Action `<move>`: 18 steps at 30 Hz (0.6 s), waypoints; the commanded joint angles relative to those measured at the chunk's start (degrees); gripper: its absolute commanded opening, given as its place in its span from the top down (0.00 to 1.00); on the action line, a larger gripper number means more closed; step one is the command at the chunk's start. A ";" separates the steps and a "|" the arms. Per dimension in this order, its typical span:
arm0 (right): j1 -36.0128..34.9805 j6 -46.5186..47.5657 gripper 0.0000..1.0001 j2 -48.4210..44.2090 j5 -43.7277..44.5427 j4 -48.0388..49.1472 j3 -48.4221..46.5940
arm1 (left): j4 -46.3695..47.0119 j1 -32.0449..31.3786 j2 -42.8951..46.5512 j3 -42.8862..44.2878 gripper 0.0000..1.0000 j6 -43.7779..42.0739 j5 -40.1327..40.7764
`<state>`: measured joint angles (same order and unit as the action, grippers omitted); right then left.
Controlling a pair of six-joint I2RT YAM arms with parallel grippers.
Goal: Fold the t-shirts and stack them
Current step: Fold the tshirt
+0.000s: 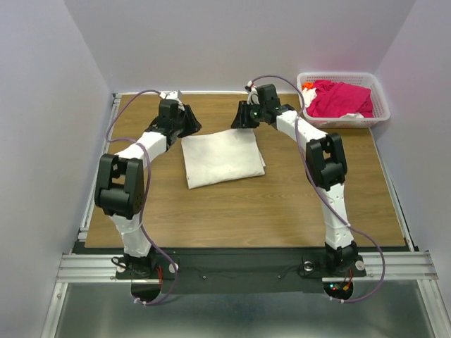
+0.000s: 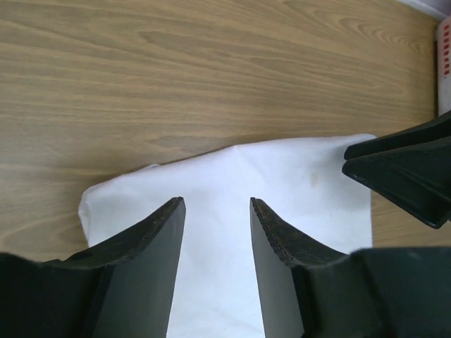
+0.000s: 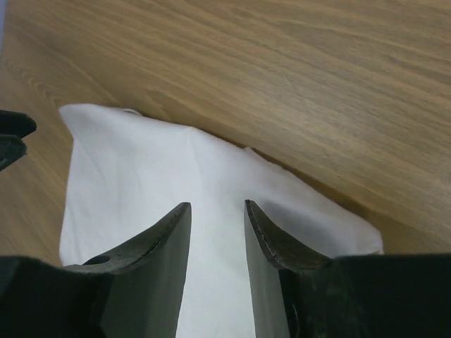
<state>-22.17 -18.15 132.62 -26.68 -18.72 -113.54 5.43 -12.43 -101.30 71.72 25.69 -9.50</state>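
The off-white t-shirt [image 1: 222,159] lies folded into a rectangle at the middle of the wooden table [image 1: 246,204]. It also shows in the left wrist view [image 2: 282,183] and the right wrist view [image 3: 134,169]. My left gripper [image 1: 189,121] hovers over its far left corner, open and empty [image 2: 217,204]. My right gripper [image 1: 243,117] hovers over its far right corner, open and empty [image 3: 217,205]. The magenta-pink t-shirt [image 1: 340,98] lies crumpled in the white lattice basket [image 1: 380,95] at the far right.
The basket also holds a bit of white and orange cloth [image 1: 308,87]. Grey walls close in the table on the left, back and right. A metal rail [image 1: 239,264] runs along the near edge by the arm bases.
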 commanded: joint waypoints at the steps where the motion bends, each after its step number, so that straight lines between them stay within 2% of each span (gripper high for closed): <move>1: 2.57 -1.09 0.58 5.01 -5.05 3.25 -3.70 | 7.29 1.61 -8.01 -1.68 0.48 0.93 -3.42; 7: 5.47 -1.01 0.58 11.08 -7.43 3.60 -3.80 | 7.32 5.48 -16.99 2.27 0.49 1.38 -7.29; 11: 6.35 -0.74 0.57 10.13 -7.42 3.52 -3.45 | 6.61 6.27 -17.27 3.42 0.49 1.47 -9.49; 15: 6.27 -1.44 0.56 4.86 -10.05 3.60 -1.79 | 5.12 6.19 -12.19 1.93 0.44 1.73 -9.75; 18: 5.39 -2.67 0.55 -0.77 -13.21 3.87 1.98 | 4.06 5.84 -4.54 -2.45 0.35 4.00 -9.92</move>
<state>-16.21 -20.14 140.62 -36.34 -15.97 -114.50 12.64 -6.31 -115.96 72.71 28.25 -18.87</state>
